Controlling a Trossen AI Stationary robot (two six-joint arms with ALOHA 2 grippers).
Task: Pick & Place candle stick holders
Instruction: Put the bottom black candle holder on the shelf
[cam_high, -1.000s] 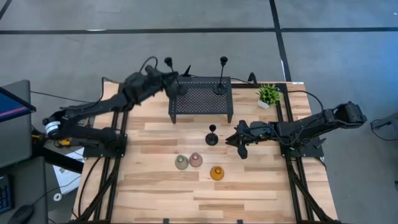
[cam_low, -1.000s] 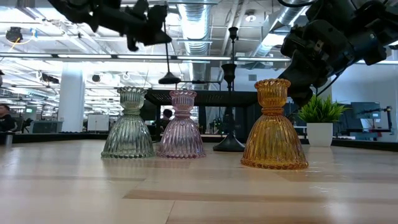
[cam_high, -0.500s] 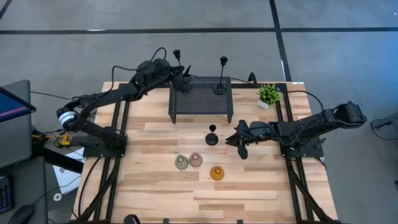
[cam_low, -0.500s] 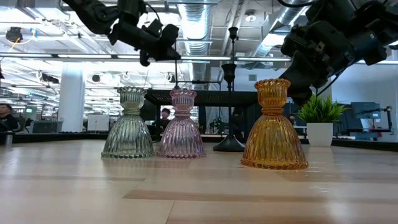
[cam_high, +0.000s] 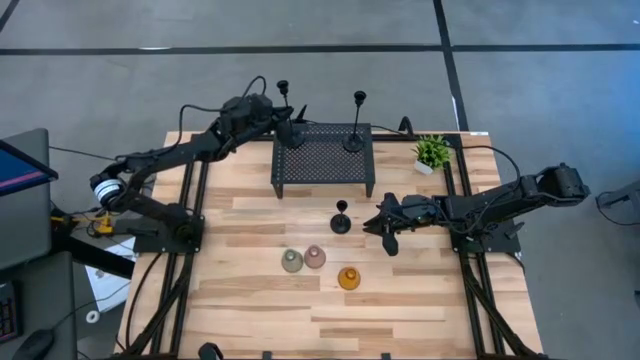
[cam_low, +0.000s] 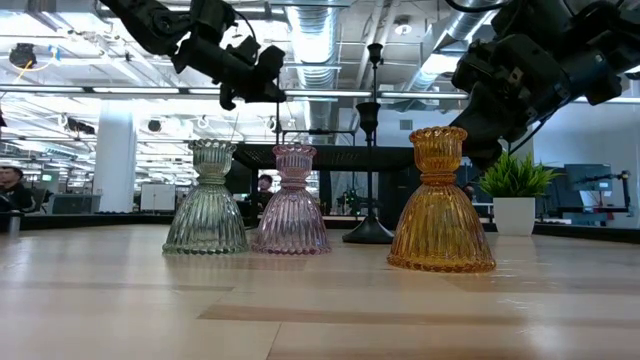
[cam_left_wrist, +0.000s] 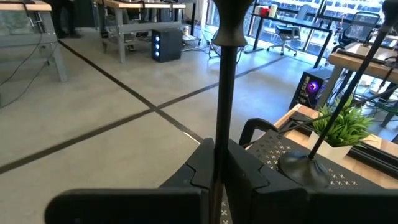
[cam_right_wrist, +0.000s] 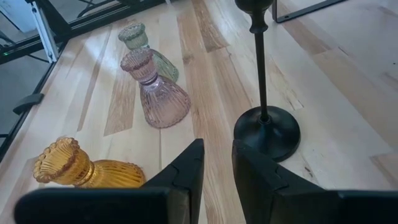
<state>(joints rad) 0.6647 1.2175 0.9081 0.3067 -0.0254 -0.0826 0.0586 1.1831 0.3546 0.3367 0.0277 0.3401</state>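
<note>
Nearest the table's front edge, the three squat holders are sitting undisturbed: the amber holder (cam_high: 348, 278) foremost, with the pink holder (cam_high: 315, 257) and the green holder (cam_high: 291, 261) side by side just behind it, exactly as a second ago. Behind them the short black holder (cam_high: 341, 218) is standing upright on the table, and the right gripper (cam_high: 385, 235) is waiting just beside its base, unmoved, its fingers (cam_right_wrist: 186, 168) nearly closed with only a narrow gap and nothing between them. Farther back the change is showing – the left gripper (cam_high: 285, 128), which a second ago was carrying its load short of the rack, is now holding over the left rear corner of the black perforated rack (cam_high: 322, 160), and in the last half second it is barely shifting at all. Its fingers are clamped on the stem of a tall black holder (cam_high: 283, 92), kept upright. Another tall black holder (cam_high: 355, 125) is already standing on the rack's right side, with the potted plant (cam_high: 432, 152) beyond it. In my judgement the carry is ending and the set-down is coming – whether the base is touching the rack yet, I cannot tell.
</note>
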